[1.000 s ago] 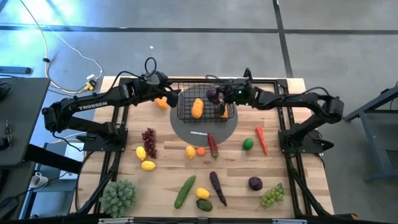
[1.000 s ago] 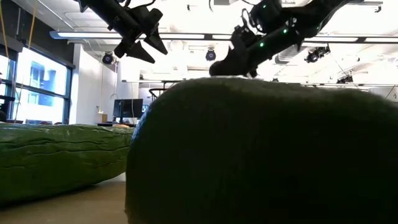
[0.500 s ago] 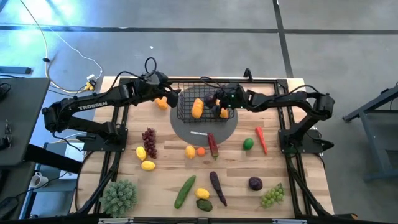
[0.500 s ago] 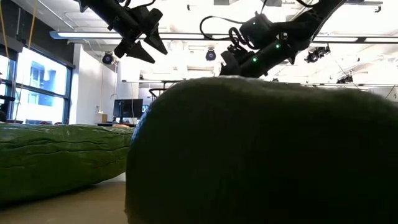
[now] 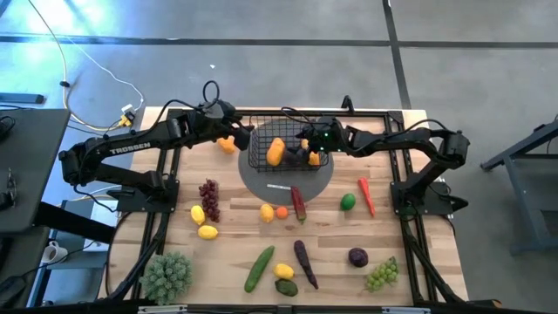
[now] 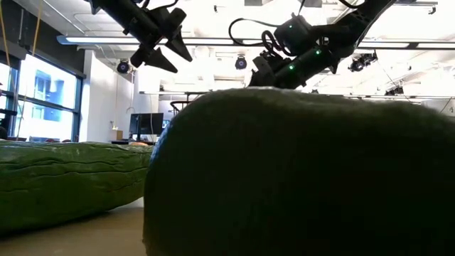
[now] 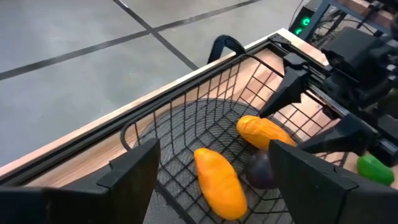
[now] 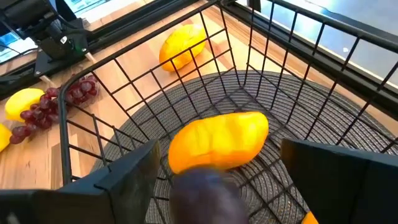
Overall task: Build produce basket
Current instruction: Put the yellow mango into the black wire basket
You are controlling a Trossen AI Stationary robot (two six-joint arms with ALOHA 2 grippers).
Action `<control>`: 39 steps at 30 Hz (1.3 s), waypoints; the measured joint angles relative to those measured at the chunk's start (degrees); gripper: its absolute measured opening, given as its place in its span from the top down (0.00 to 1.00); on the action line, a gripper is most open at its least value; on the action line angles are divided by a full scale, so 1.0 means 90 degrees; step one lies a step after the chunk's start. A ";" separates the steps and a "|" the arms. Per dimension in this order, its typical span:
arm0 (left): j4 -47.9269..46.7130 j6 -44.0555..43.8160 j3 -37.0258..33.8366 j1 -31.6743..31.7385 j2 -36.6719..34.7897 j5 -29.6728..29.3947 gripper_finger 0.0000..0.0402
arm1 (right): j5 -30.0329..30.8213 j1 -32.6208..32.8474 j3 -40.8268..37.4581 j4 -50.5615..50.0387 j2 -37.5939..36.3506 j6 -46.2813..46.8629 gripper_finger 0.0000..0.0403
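The big black wire basket (image 5: 288, 148) sits on a grey round mat (image 5: 288, 179) at the far middle of the wooden table (image 5: 418, 218). The right gripper (image 5: 307, 148) has dipped down inside the basket and its fingers have just spread apart. The dark plum (image 8: 205, 190) it carried a second ago now lies on the basket floor between those fingers, next to two orange fruits (image 7: 217, 180). So one more piece is in. The left gripper (image 5: 247, 135) waits beside the basket's left edge, fingers wide, holding nothing. Lots of produce, like the purple grapes (image 5: 209, 199), still lies out on the table.
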 joint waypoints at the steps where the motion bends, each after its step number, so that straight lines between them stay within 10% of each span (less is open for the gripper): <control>1: -0.0007 -0.0002 0.0000 0.0000 0.0000 0.0000 0.28 | 0.0002 0.0000 0.0002 -0.0011 -0.0010 -0.0063 0.21; 16: -0.1920 -0.1717 0.0000 0.0187 -0.0002 -0.1999 0.28 | 0.0230 -0.0563 0.0007 0.0002 -0.0664 0.0002 0.21; 23: -0.2647 -0.3792 -0.0002 0.0866 -0.0002 -0.1537 0.28 | 0.0624 -0.0785 0.0010 -0.0029 -0.1214 -0.0464 0.21; 39: -0.2579 -0.4171 -0.0005 0.1596 0.1038 -0.0942 0.30 | 0.0784 -0.0889 0.0017 -0.0078 -0.1427 -0.0597 0.21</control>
